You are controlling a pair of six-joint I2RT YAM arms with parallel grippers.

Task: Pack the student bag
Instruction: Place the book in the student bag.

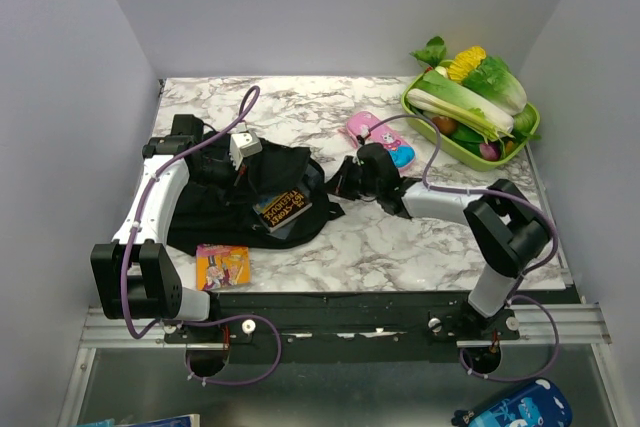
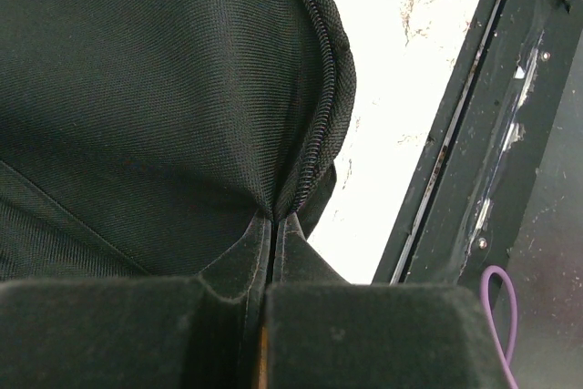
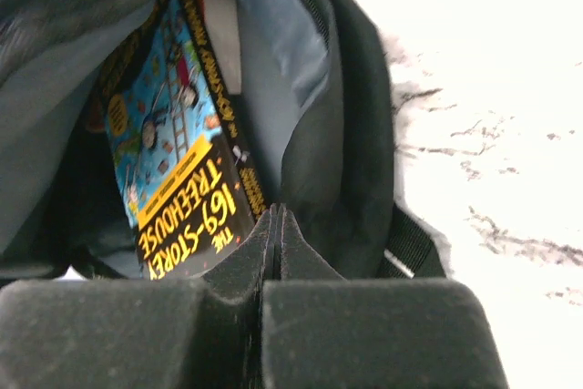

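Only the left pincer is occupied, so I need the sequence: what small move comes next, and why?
Probably open the right pincer and take hold of the rim of the black fabric backpack. The colourful paperback book lies at the open mouth, and the left pincer is already shut on the rim, so tilting should slide the book deeper.

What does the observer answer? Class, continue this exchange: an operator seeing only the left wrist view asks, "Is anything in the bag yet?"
Observer: Yes, a book, The 169-Storey Treehouse, sits in the opening of the student bag.
Operator: What is the right hand doing?
Observer: It is shut but empty, moving near the bag's rim beside the book.
Operator: Anything left outside?
Observer: An orange booklet lies on the table by the bag's near edge.
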